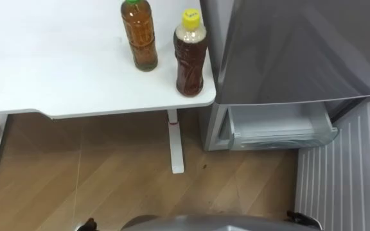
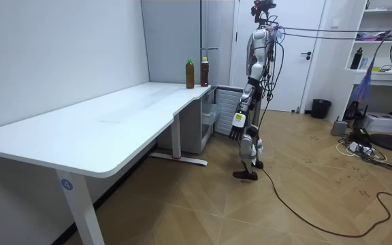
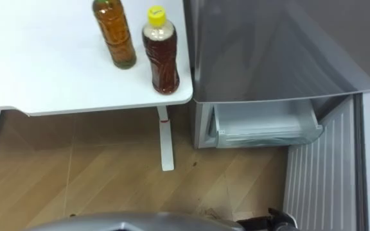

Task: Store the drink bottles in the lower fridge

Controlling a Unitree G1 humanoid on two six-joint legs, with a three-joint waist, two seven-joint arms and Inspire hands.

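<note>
Two drinks stand upright on the white tabletop [image 1: 56,70], in the upper middle of the frame. The green-capped bottle [image 1: 139,35] holds amber liquid. The yellow-capped bottle [image 1: 191,54] holds a darker brown liquid and stands just beside it, to the right and closer to the lower edge of the frame. The two are near each other but not touching. The yellow-capped bottle sits at the tabletop's corner, next to the grey fridge [image 1: 294,51].

The fridge occupies the upper right of the frame, and its upper front is closed. Below it the lower compartment is open. A pale, translucent drawer [image 1: 281,131] shows right of centre, and the lower door [image 1: 339,176] is swung out toward the lower right, ribbed inner face showing.

A white table leg [image 1: 175,144] stands on the wood floor [image 1: 108,173] below the tabletop's corner.

Left hand [image 1: 86,225] — a sliver at the bottom edge, lower left. Right hand [image 1: 304,219] — a dark sliver at the bottom edge, lower right. The fingers of the left are fully open; I cannot tell how the fingers of the right are set.

In the room view the robot stands upright before the fridge, at the far end of the tabletop.
</note>
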